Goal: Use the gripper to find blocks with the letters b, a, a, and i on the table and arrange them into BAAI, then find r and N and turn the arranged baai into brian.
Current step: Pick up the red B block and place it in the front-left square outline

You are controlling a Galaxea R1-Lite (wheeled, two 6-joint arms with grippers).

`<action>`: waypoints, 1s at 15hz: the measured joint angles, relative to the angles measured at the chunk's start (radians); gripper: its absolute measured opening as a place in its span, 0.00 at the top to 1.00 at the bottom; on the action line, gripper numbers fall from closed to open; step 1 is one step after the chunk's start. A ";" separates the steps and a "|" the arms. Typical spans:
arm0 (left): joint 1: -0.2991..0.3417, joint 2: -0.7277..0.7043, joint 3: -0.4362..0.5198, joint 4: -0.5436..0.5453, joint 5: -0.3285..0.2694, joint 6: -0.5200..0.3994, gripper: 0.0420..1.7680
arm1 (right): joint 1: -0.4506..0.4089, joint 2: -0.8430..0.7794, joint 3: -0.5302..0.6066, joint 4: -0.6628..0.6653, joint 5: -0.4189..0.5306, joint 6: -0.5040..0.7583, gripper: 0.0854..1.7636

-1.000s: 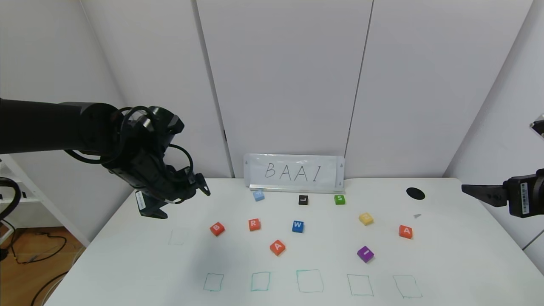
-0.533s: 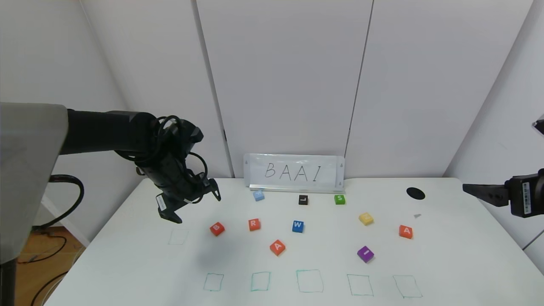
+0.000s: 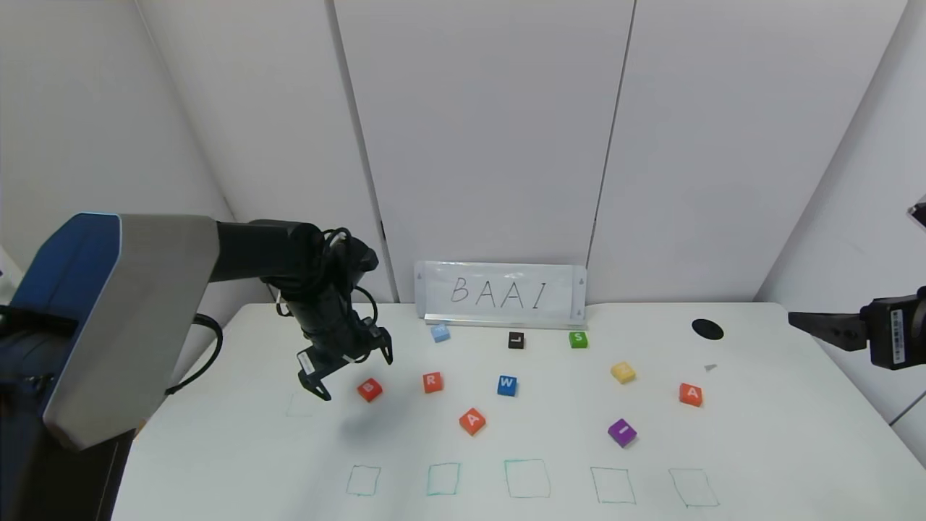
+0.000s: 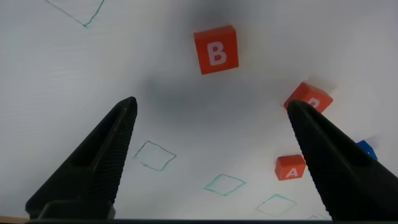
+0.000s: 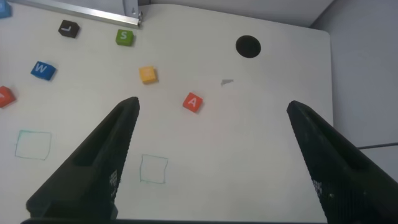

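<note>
On the white table (image 3: pixel 759 449) lie the orange-red B block (image 3: pixel 370 389), one A block (image 3: pixel 472 420) near the middle, a second A block (image 3: pixel 690 394) at the right, the purple I block (image 3: pixel 621 432) and the orange-red R block (image 3: pixel 432 382). My left gripper (image 3: pixel 354 373) is open and empty, hovering just left of and above the B block (image 4: pixel 216 50); R (image 4: pixel 308 99) and A (image 4: pixel 290 167) show beyond its fingers. My right gripper (image 3: pixel 817 322) is open and empty, held high at the table's right edge, with the right A (image 5: pixel 193 102) below it.
A blue W block (image 3: pixel 507 385), light blue block (image 3: pixel 440 333), black L (image 3: pixel 516 340), green S (image 3: pixel 578 339) and yellow block (image 3: pixel 623 372) lie around. A BAAI sign (image 3: pixel 500 291) stands at the back. A black hole (image 3: pixel 707 329) is far right. Green squares (image 3: pixel 527 478) line the front.
My left arm has swung right and down from the table's left edge to just beside the B block, its gripper still open. The right arm and the blocks have not moved.
</note>
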 joint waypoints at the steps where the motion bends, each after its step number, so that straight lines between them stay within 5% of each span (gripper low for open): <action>1: -0.003 0.018 -0.013 -0.001 0.005 -0.015 0.03 | 0.000 0.000 0.001 -0.002 0.000 0.000 0.03; 15: -0.017 0.109 -0.027 -0.049 0.093 -0.055 0.03 | 0.005 -0.010 0.004 -0.001 0.001 0.001 0.03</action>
